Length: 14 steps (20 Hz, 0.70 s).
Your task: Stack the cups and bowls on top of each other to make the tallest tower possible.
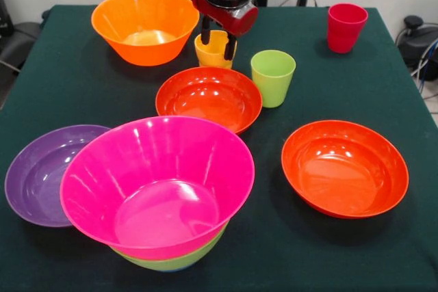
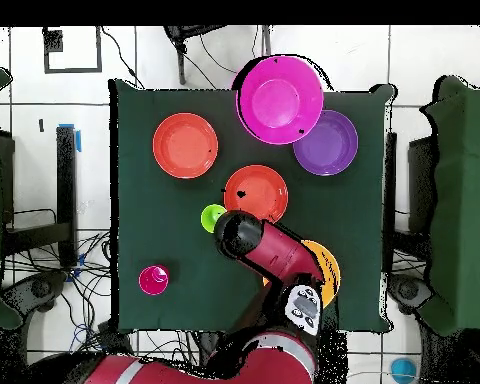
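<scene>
My gripper (image 1: 217, 40) hangs at the yellow-orange cup (image 1: 212, 54) at the table's far middle. Its fingers are apart: one finger (image 1: 205, 32) is over the cup's mouth, the other at its right wall. The lime green cup (image 1: 272, 76) (image 2: 213, 216) stands just right of it. The red cup (image 1: 345, 27) (image 2: 153, 279) stands alone at the far right. The magenta bowl (image 1: 157, 182) (image 2: 276, 100) sits nested in the lime-green bowl (image 1: 179, 262) at the front. In the overhead view my arm (image 2: 269, 250) hides the gripper and the yellow-orange cup. A sliver of a blue bowl shows under the lime-green one.
The deep orange bowl (image 1: 145, 25) (image 2: 327, 272) stands left of the gripper. One red-orange bowl (image 1: 209, 97) (image 2: 255, 192) lies just in front of the cups, another (image 1: 344, 167) (image 2: 185, 145) at the front right. The purple bowl (image 1: 41, 176) (image 2: 326, 142) touches the magenta one.
</scene>
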Available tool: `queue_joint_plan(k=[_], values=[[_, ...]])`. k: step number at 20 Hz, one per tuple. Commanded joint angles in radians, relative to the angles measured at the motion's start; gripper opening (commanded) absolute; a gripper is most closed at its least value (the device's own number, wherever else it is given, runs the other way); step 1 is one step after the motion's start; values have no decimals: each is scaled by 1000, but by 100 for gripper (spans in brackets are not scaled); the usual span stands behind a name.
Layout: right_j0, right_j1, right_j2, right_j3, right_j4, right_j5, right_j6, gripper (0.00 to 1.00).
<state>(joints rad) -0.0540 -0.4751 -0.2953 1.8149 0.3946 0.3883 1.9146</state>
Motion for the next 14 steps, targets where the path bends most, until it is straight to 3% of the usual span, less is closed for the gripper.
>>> queue_joint_plan(k=[1, 4, 9, 14], values=[[-9, 20, 130, 42, -130, -117, 18, 100], [25, -42, 87, 3, -136, 5, 17, 100], [70, -186, 0, -100, -187, 300, 20, 100], [83, -206, -15, -141, -165, 452, 121, 100]])
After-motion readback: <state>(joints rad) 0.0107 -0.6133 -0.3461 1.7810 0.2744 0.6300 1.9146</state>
